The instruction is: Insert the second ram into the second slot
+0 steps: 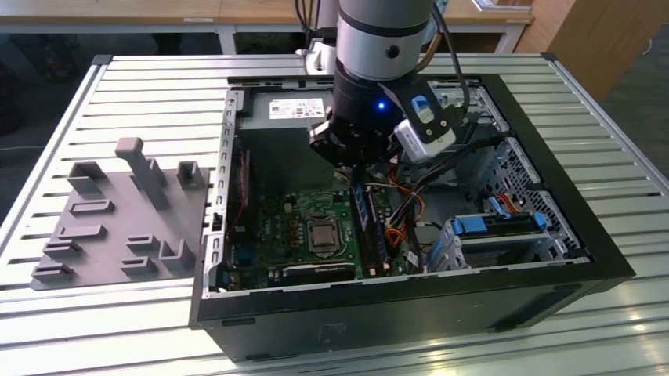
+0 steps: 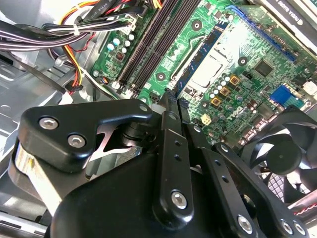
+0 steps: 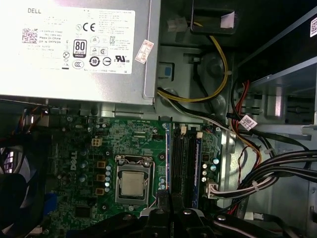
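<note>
The second ram (image 3: 167, 158) is a thin blue stick held on edge in my gripper's fingers, above the board. It also shows in the second wrist view (image 2: 198, 64) and in the exterior view (image 1: 366, 219). My gripper (image 3: 163, 201) is down inside the open computer case, over the end of that stick, and its fingers look pressed together (image 2: 173, 101). They pinch the stick's end. Dark memory slots (image 3: 183, 163) lie beside the stick, with another blue strip (image 3: 198, 168) at their far side.
A power supply (image 3: 74, 44) sits at one end of the case and a cooling fan (image 2: 282, 158) beside the board. Bundled cables (image 3: 267, 173) and a drive cage (image 1: 502, 227) fill the side near the slots. A grey fixture plate (image 1: 115, 227) lies on the exterior view's left.
</note>
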`<action>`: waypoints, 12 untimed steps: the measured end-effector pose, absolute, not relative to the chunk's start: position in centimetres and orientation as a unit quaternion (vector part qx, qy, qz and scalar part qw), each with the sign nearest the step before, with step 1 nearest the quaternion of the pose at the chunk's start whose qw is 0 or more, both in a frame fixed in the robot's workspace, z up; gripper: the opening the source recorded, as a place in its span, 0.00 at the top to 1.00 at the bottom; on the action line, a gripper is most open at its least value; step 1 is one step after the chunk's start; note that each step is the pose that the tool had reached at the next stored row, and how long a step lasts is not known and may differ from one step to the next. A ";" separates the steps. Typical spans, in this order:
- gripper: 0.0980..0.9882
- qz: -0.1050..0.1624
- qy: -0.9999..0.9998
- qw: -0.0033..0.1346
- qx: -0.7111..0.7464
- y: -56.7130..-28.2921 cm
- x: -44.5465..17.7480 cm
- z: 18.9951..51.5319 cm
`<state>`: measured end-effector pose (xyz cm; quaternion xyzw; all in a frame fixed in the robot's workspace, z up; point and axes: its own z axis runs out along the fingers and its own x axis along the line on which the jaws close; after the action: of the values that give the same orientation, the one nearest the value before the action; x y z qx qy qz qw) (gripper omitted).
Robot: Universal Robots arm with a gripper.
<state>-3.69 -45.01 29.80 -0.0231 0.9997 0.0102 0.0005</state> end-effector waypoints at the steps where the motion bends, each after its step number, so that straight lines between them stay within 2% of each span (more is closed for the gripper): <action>1: 0.96 0.010 1.000 0.001 -0.023 -45.0 -3.7 29.8; 12: 0.96 0.010 1.000 0.001 -0.023 -45.0 -3.7 29.2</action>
<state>-3.69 -45.01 29.24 -0.0232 0.9997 0.0102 0.0005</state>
